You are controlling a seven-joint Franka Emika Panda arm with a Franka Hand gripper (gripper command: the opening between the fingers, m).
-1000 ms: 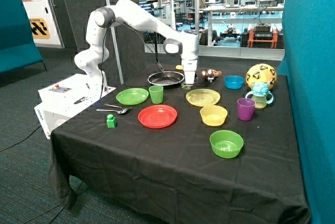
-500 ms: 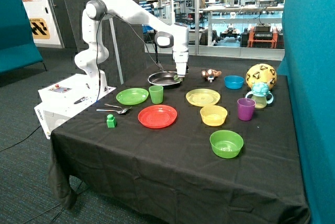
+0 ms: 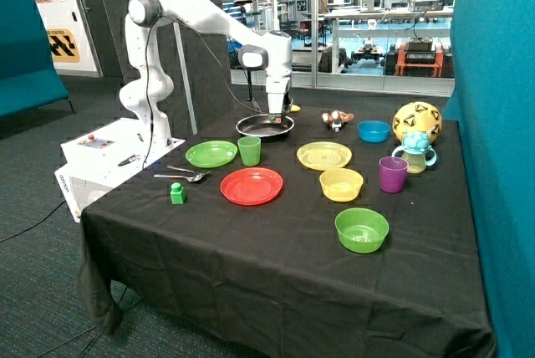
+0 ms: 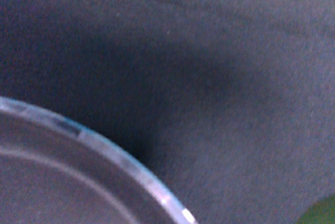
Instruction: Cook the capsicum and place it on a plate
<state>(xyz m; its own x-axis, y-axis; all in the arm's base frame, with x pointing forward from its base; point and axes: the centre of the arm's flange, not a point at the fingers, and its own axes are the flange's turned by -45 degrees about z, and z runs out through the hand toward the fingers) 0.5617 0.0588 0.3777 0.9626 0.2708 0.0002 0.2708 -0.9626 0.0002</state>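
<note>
Nearest the front edge of the black-clothed table stands a round green plastic bowl. Behind it lie a flat red plate and a yellow bowl. Further back, the flat round bright green plastic plate, raised at the rim, lies empty beside a green cup. At the far side sits a dark round frying pan. The white arm's gripper hangs just above the pan's middle. A small dark green lump, apparently the capsicum, shows at its tip, too small for shape or surface to be judged. The gripper holds it. The wrist view shows mostly pan rim and cloth.
</note>
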